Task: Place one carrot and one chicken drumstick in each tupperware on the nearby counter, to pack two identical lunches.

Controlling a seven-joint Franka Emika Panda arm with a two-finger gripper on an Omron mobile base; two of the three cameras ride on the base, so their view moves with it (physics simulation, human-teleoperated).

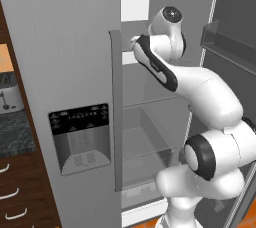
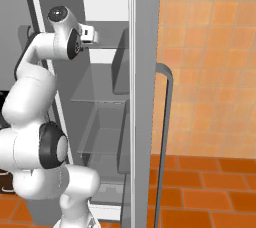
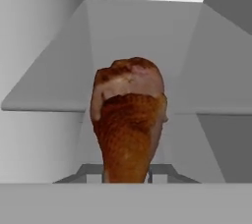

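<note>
At the left edge of the left base view, a silver toaster (image 1: pixel 9 97) stands on the speckled worktop (image 1: pixel 15 134) above brown drawers. Right of it the closed fridge door (image 1: pixel 65 72) carries a dispenser panel (image 1: pixel 80 137). Farther right, the white arm (image 1: pixel 200 97) reaches into the open fridge compartment above clear glass shelves (image 1: pixel 150 122). Centre of the hand view, the hand (image 3: pixel 127 175) is clenched on a browned chicken drumstick (image 3: pixel 128 120), its meaty end toward the fridge's rear wall.

Arm (image 1: pixel 210 97) raised, reaching forward, jaws clamped together.
</note>
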